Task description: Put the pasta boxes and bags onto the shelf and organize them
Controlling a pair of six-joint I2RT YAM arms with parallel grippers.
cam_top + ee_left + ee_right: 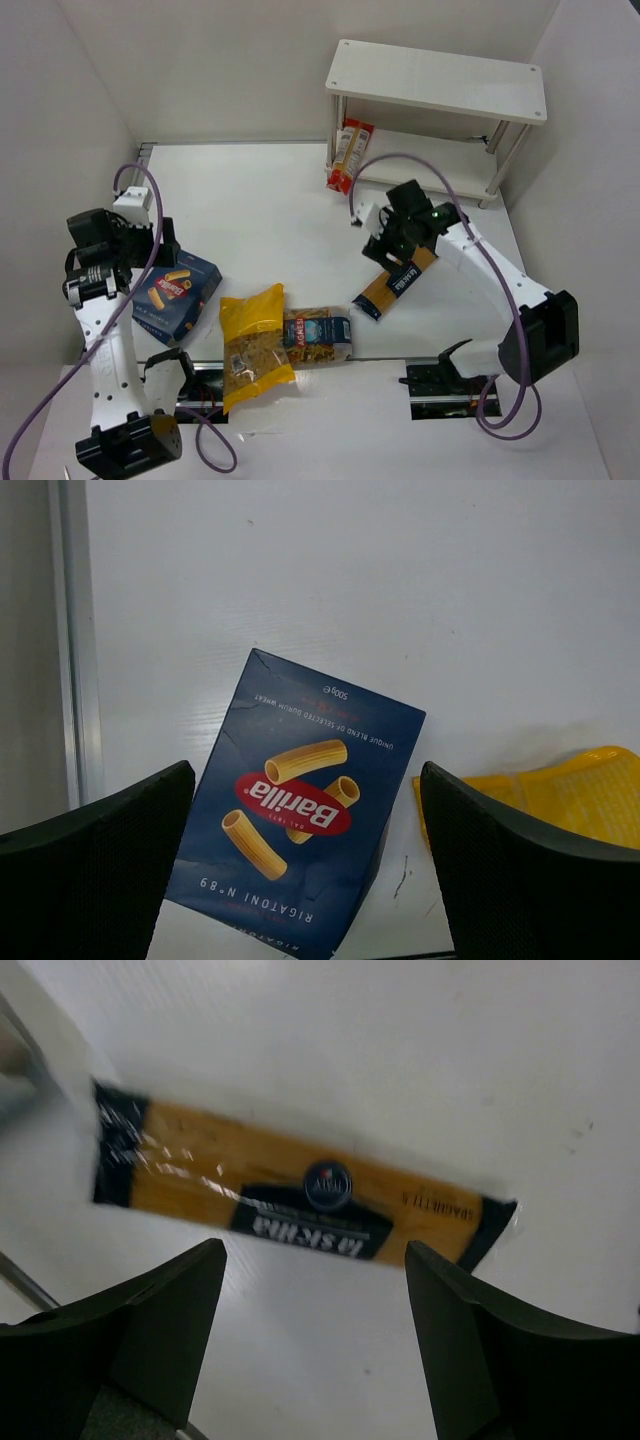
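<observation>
The dark blue box (178, 295) with the red logo lies flat at the table's left, and my left gripper (160, 250) hangs open just above its far end. In the left wrist view the box (300, 820) lies between and below the spread fingers (100, 870), untouched. The long spaghetti pack (395, 285) lies diagonally below my open right gripper (388, 248); in the right wrist view the pack (300, 1200) lies beyond the empty jaws. A yellow bag (252, 345) and a clear blue-labelled bag (318, 338) lie side by side near the front. A red-and-white narrow pack (350, 155) leans at the left end of the white shelf (440, 80).
White walls close in the table on the left, back and right. The shelf stands at the far right corner on thin metal legs (508, 165). Purple cables (140, 180) loop from both arms. A corner of the yellow bag (580, 795) shows beside the left gripper's right finger.
</observation>
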